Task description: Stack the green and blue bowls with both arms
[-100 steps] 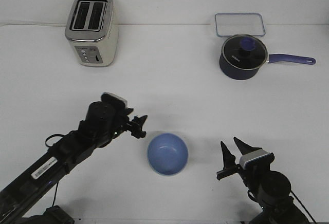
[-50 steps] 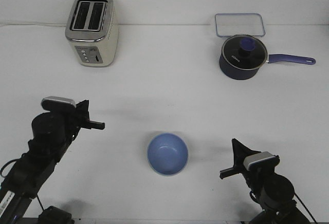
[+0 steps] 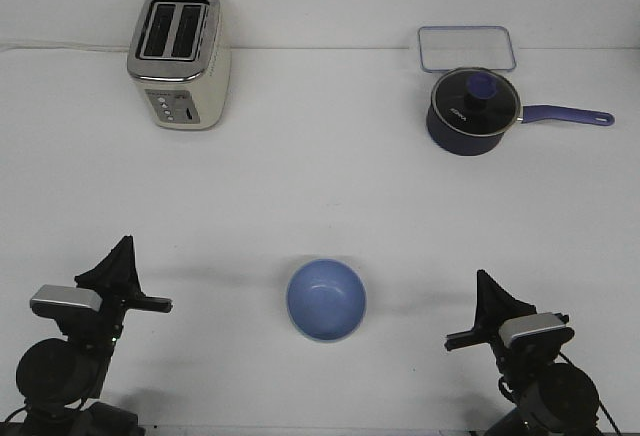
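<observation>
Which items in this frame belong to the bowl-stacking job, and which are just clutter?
Job items: light periwinkle blue round bowl; left gripper; right gripper. No green bowl can be made out.

Clutter: cream and chrome two-slot toaster; dark blue lidded saucepan with long handle; clear rectangular container.

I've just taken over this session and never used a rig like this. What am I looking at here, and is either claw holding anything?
This is a single front camera looking forward over a white table. The two thin black arms at the near edge are the robot's: its left claw and right claw. Both are off to the sides and hold nothing; they are shut. Between them sits a light periwinkle blue round bowl, upright. No green bowl is visible; it may be beneath the blue one. Farther back stand a cream two-slot toaster, a dark blue lidded saucepan with a long handle and a clear rectangular container.
</observation>
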`<state>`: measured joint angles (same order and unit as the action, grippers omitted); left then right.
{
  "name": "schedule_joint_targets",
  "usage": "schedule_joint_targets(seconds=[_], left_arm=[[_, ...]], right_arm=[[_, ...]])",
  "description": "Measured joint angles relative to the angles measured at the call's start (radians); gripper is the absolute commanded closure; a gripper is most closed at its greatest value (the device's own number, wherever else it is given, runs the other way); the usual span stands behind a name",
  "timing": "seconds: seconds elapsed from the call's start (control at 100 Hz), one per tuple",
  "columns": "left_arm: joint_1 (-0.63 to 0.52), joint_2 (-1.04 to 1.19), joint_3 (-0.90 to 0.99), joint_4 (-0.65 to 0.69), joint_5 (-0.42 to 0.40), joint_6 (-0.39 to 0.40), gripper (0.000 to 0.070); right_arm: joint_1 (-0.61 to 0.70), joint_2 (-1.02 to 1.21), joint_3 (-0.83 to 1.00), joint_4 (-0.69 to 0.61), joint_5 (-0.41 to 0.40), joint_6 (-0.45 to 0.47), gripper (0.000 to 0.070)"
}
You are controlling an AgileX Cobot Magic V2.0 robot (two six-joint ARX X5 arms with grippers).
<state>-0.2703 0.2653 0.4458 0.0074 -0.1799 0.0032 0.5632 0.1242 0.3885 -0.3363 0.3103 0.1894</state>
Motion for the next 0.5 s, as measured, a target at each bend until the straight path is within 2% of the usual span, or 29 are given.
schedule_joint_targets(seconds=[0.5], left_arm=[[0.000, -0.044, 0.000, 0.001, 0.000, 0.003, 0.0686]], right_arm=[[0.000, 0.000, 0.000, -0.002, 0.000, 0.000, 0.0699]])
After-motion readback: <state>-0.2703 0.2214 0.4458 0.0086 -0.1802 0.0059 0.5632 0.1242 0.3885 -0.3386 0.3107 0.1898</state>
